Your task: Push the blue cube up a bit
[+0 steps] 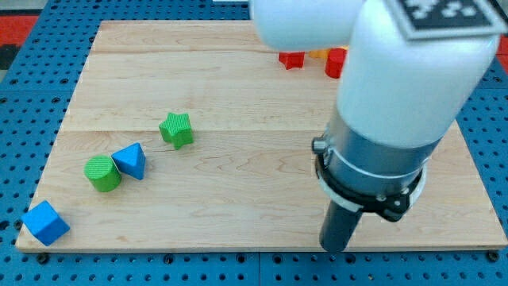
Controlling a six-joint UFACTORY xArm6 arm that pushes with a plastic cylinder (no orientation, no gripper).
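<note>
yellow block (317,54): mostly hidden by arm | red block (336,62): part-hidden

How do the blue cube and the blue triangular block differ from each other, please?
Shape: the blue cube has square faces, while the blue triangular block is a wedge with a pointed top. Place: the cube sits alone at the board's bottom left corner; the triangular block lies higher, touching the green cylinder. Both are blue, and both lie far to the view's left of my tip.

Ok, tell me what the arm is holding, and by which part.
Nothing is held. My tip sits at the board's bottom right, far from the blue cube at bottom left.
</note>
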